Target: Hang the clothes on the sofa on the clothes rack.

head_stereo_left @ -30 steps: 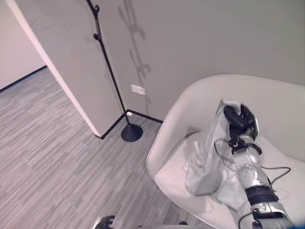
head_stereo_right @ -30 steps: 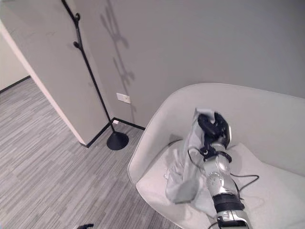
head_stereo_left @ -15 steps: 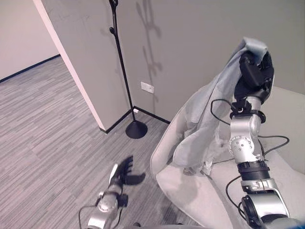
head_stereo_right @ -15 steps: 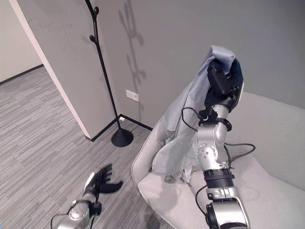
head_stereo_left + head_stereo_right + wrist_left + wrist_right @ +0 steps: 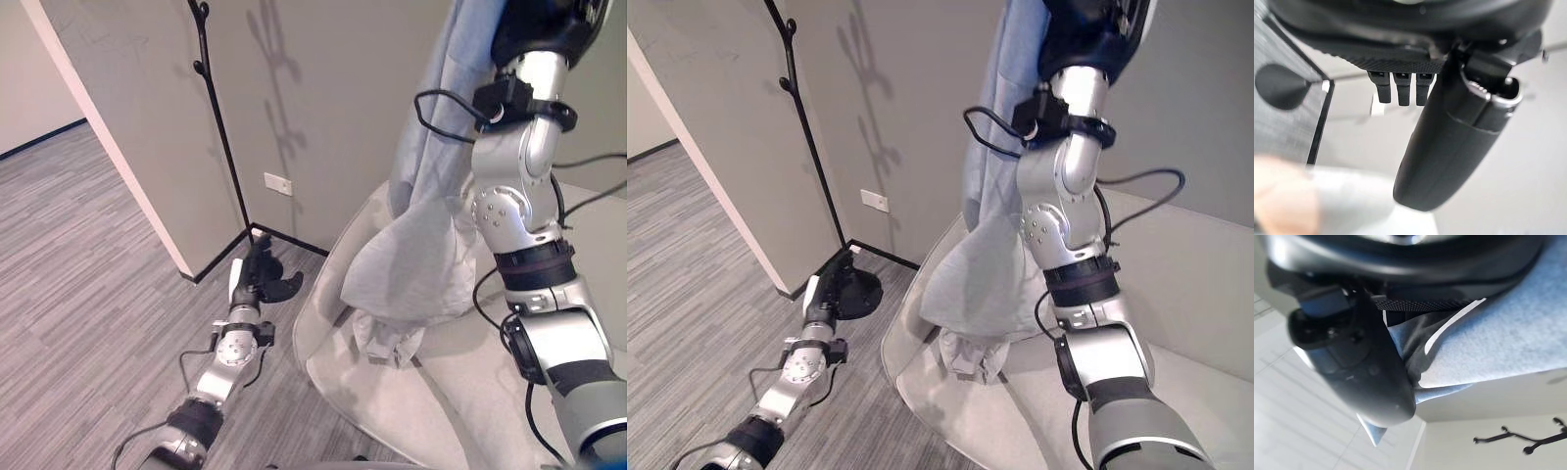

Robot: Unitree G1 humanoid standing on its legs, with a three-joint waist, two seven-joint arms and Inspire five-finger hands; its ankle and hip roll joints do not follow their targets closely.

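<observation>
The right hand (image 5: 545,27) is raised high, its fingers (image 5: 1400,316) clenched on the top of a pale blue-grey fabric garment (image 5: 423,245). The garment hangs down beside the right arm, its lower folds bunched just above the seat of the rounded light-grey upholstered sofa (image 5: 411,392). The left hand (image 5: 263,276) reaches out low over the grey striped carpet floor (image 5: 88,294), fingers (image 5: 1400,88) relaxed and spread, grasping nothing. Past it, the thin black metal clothes rack (image 5: 220,137) stands on its round base by the grey wall (image 5: 323,98), well apart from the garment.
</observation>
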